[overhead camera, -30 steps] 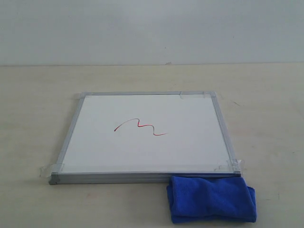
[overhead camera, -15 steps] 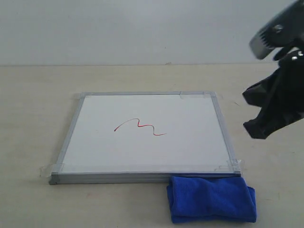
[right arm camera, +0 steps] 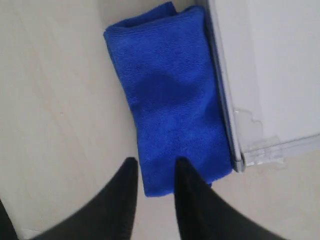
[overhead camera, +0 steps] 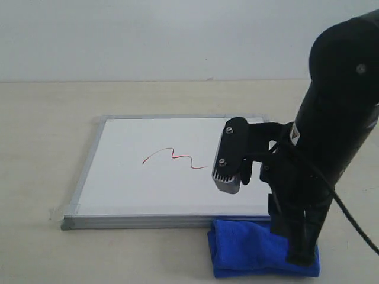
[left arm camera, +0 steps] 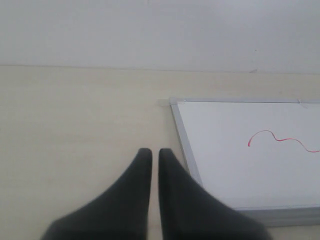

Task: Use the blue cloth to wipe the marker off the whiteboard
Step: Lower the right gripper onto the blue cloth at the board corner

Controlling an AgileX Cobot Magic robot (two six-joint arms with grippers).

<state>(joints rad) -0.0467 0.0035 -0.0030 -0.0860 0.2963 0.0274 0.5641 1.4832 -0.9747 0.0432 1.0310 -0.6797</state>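
The whiteboard [overhead camera: 148,189] lies flat on the table, with the red marker squiggle [overhead camera: 174,157] near its middle. The folded blue cloth [overhead camera: 249,248] lies on the table against the board's near right corner. My right gripper [overhead camera: 301,255] is above the cloth's right end. In the right wrist view it [right arm camera: 156,165] is open, one finger over the cloth [right arm camera: 170,95] edge and the other over bare table. My left gripper [left arm camera: 151,152] is shut and empty, beside the whiteboard [left arm camera: 240,170] frame, the marker [left arm camera: 280,140] off to one side. It is out of the exterior view.
The beige table [overhead camera: 47,148] runs back to a white wall [overhead camera: 177,35]. The right arm's wrist camera block [overhead camera: 231,157] hangs above the board's right part. Clear tape [right arm camera: 260,145] holds the board's corner beside the cloth.
The right arm came in from the upper right and dropped toward the cloth at the board's near right corner. Board, squiggle and cloth have not moved.
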